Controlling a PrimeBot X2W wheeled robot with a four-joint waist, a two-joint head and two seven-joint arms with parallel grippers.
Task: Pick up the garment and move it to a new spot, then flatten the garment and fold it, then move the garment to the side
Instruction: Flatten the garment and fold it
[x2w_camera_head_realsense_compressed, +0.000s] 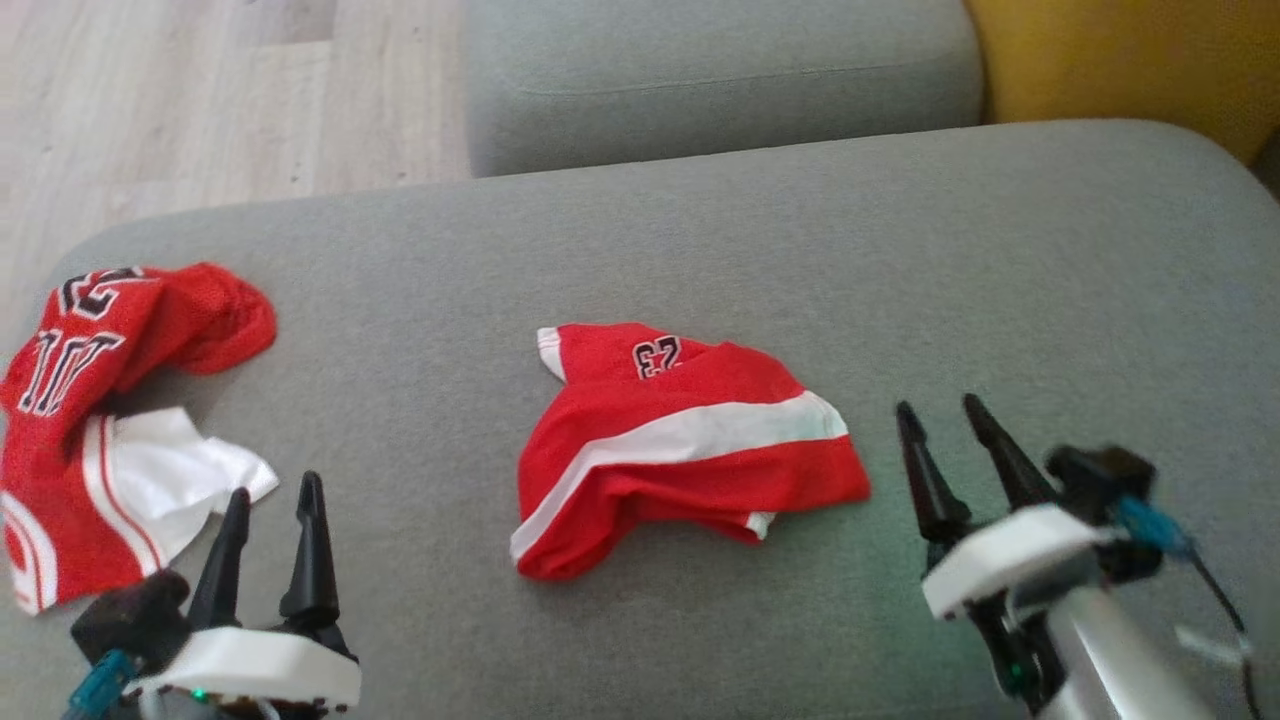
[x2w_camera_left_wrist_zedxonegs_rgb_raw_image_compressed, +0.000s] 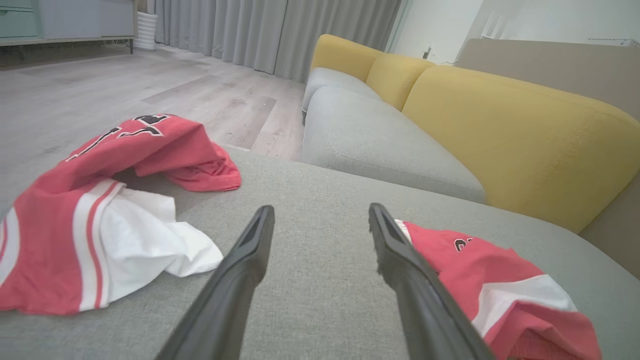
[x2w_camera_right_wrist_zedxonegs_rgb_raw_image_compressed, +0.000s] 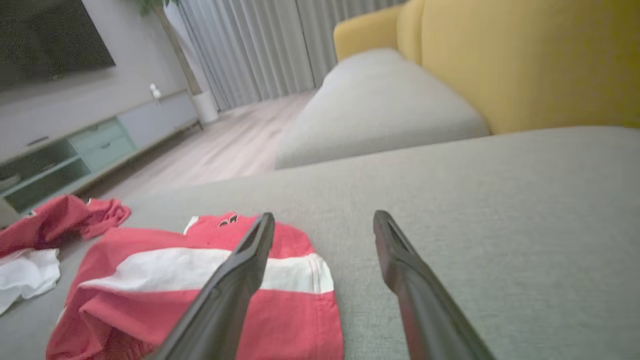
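Note:
A crumpled red garment with a broad white stripe and a dark number lies in the middle of the grey cushion. It also lies beside the right finger in the left wrist view and under the left finger in the right wrist view. My left gripper stands open at the lower left, well left of the garment, nothing between its fingers. At the garment's right edge my right gripper is open and empty.
A second red and white jersey pile lies at the cushion's left end, close to my left gripper. Behind are another grey seat cushion and a yellow backrest. Wood floor lies past the cushion's far left edge.

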